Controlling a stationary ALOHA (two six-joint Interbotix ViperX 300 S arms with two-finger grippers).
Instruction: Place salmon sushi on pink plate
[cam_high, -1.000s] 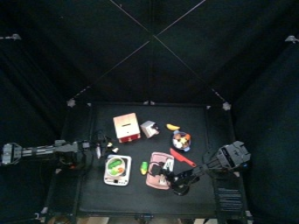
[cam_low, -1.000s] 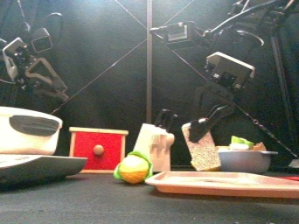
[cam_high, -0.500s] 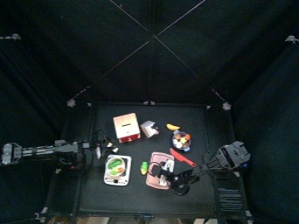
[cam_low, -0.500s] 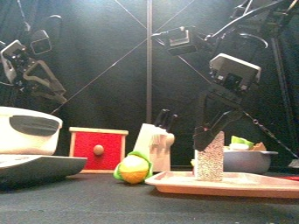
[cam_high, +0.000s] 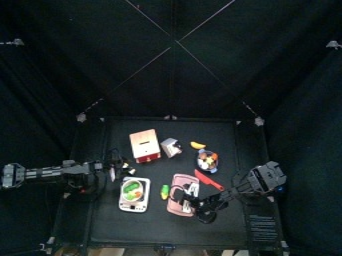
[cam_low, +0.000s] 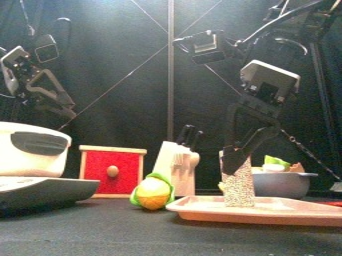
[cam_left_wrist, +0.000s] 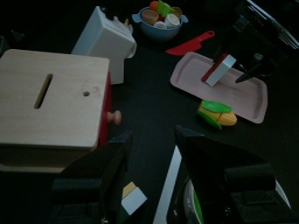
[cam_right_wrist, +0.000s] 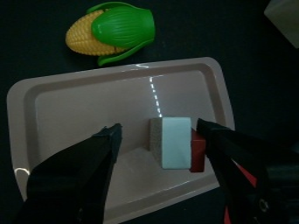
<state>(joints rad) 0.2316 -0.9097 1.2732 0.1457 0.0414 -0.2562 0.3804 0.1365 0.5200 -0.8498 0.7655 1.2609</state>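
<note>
The salmon sushi (cam_right_wrist: 174, 144), a white rice block with a salmon-red side, rests on the pink plate (cam_right_wrist: 93, 101). In the front view the sushi (cam_low: 238, 188) stands upright on the pink plate (cam_low: 274, 209). My right gripper (cam_right_wrist: 160, 131) is open, with one jaw on each side of the sushi, and it hangs just above it (cam_low: 242, 153). From above, the right gripper (cam_high: 201, 205) covers the sushi on the plate (cam_high: 175, 199). The left gripper (cam_left_wrist: 163, 147) is open and holds nothing; it rests near the table's left side (cam_high: 104, 176).
A toy corn (cam_right_wrist: 111, 29) lies just off the plate's edge. A red box with a pale top (cam_high: 144, 145), a white knife block (cam_high: 170, 148), a bowl of toy food (cam_high: 206, 158) and a red knife (cam_high: 209, 182) stand behind. A white dish with green contents (cam_high: 132, 194) lies left of the plate.
The right gripper came down with the sushi, set it on the pink plate and opened wide. The left arm has not moved.
</note>
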